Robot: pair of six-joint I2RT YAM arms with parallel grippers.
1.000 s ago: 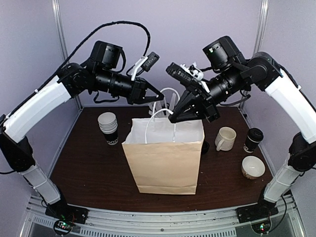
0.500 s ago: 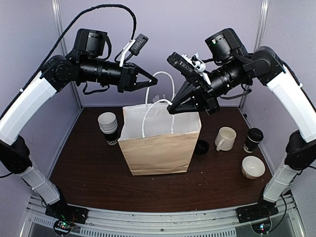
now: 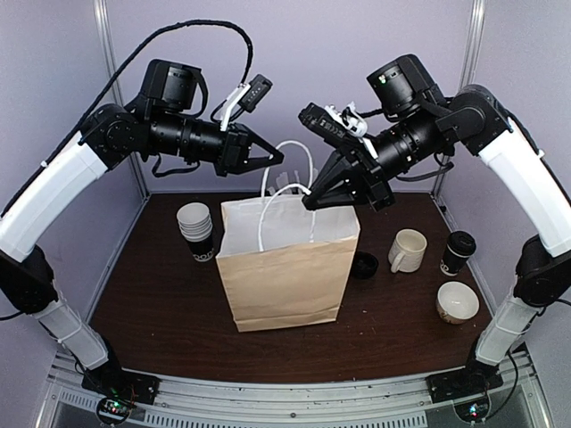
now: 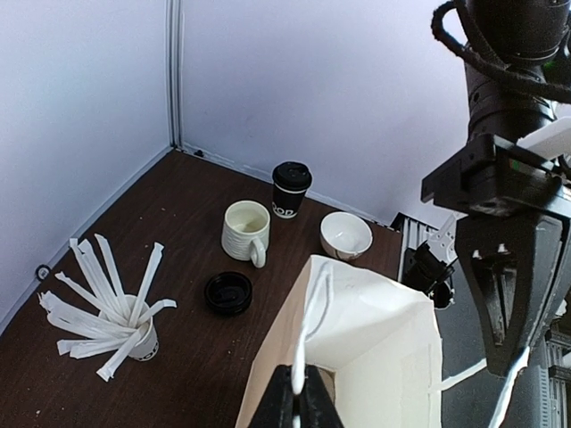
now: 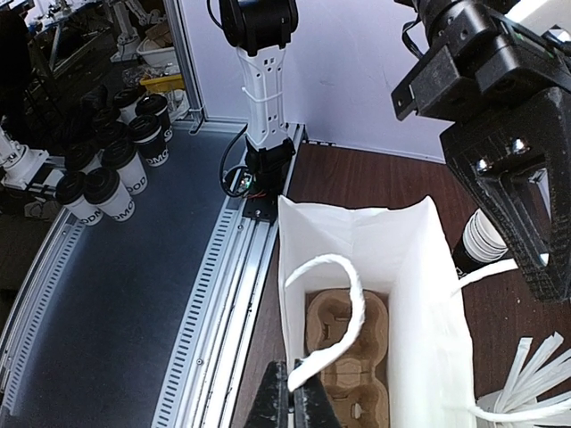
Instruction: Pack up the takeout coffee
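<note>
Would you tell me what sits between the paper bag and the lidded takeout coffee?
In the top view, a loose black lid and a cream mug sit between the paper bag and the takeout coffee.

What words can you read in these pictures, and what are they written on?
"ODMO": on a lidded cup standing off the table, in the right wrist view.
White letters on the takeout coffee: only partly readable, in the left wrist view.
Letters on the stack of cups: too small to read.
Paper bag: no writing on the sides that show.
</note>
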